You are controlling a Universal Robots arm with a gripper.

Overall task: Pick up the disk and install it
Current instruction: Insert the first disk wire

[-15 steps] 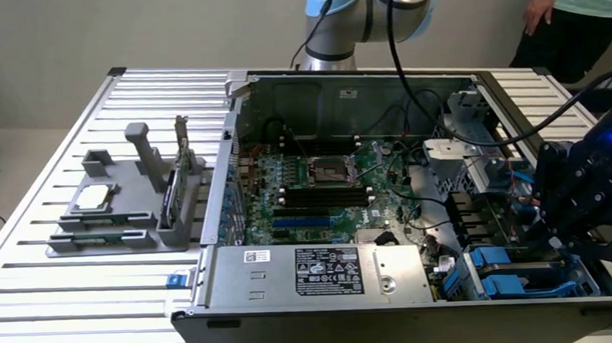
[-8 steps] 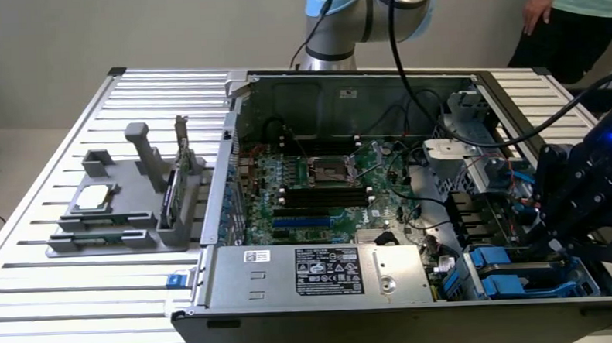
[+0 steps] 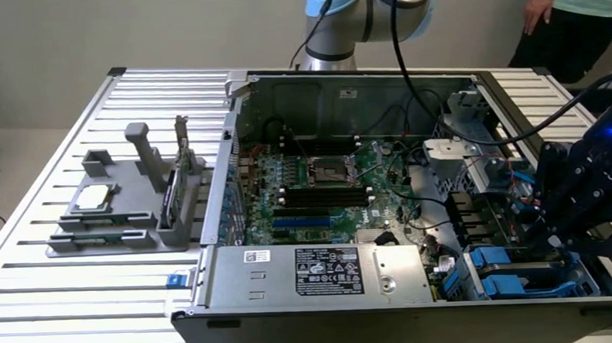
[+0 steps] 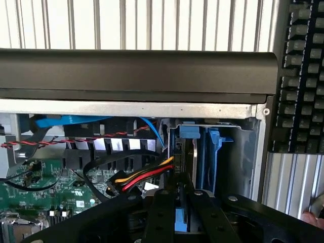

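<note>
The open case (image 3: 314, 101) holds the motherboard (image 3: 318, 190) and, in its corner bay (blue-railed), the disk (image 4: 185, 167), pinched between the gripper (image 4: 183, 202) fingers.

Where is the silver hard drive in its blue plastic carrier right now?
The silver hard drive stands on edge between the gripper's fingers, in the computer case's drive bay, at the exterior view's lower right.
</note>
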